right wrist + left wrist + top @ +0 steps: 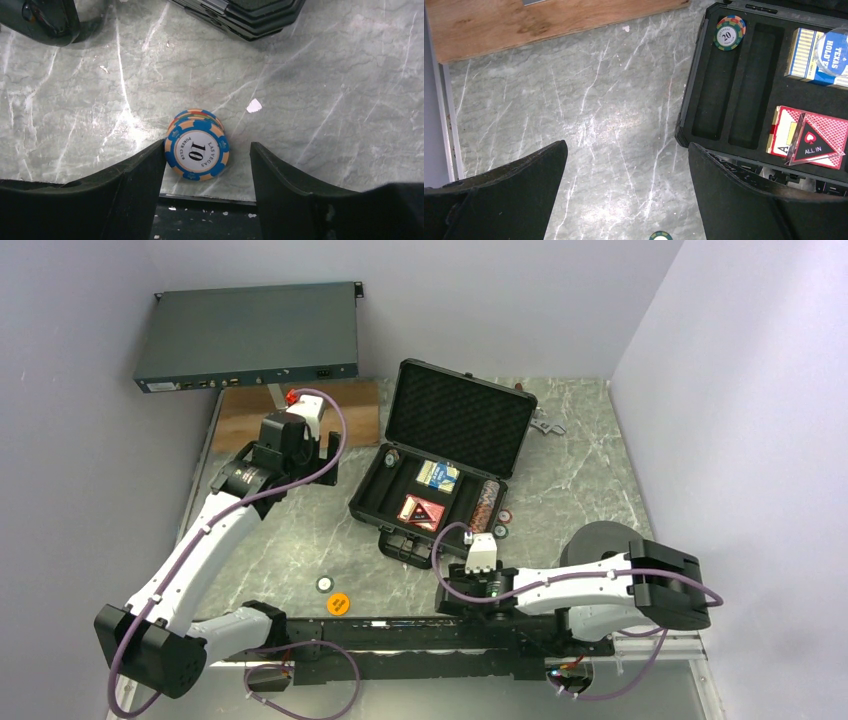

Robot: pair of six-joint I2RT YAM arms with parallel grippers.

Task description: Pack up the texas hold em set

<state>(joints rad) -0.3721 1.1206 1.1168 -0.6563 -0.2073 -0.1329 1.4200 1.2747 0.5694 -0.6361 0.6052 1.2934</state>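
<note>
Now the right claw (206, 147) straddles the chip stack (197, 150), jaws spread, while the left claw (627, 147) gapes beside the case (690, 90).

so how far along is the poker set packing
Done: two card decks and a row of round chips sit in the open black plastic case. In hand: the right gripper straddles a blue-and-orange chip stack, not gripped yet. Remaining: a green chip, the orange disc, closing the lid.
</note>
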